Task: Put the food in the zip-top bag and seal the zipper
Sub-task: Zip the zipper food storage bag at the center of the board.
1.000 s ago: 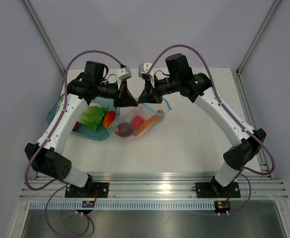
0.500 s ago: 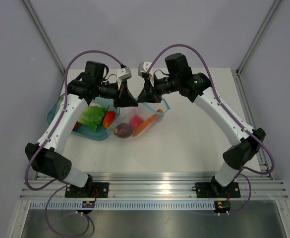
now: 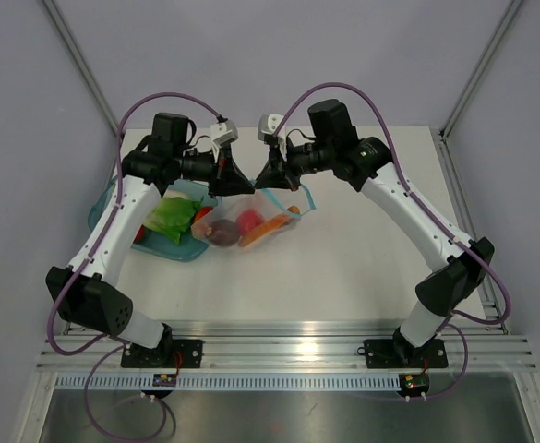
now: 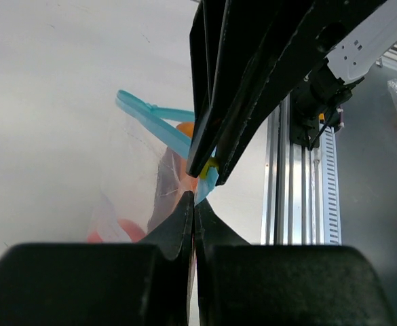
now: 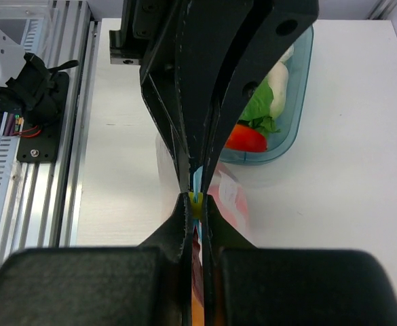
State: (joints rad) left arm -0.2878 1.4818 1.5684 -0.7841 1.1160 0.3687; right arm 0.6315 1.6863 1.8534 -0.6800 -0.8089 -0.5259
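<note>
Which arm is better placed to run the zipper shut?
Right, probably: the right gripper pinches the zipper with free teal strip beyond it; the left gripper clamps the end, a fair anchor.

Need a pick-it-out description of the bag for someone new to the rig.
On the white table, look at the middle, just right of the teal bowl, where the two arms meet. The bag sits there, its top pinched by the left tool and right tool. Unlike the bowl, it is a clear, limp pouch with a teal zipper and food inside.
</note>
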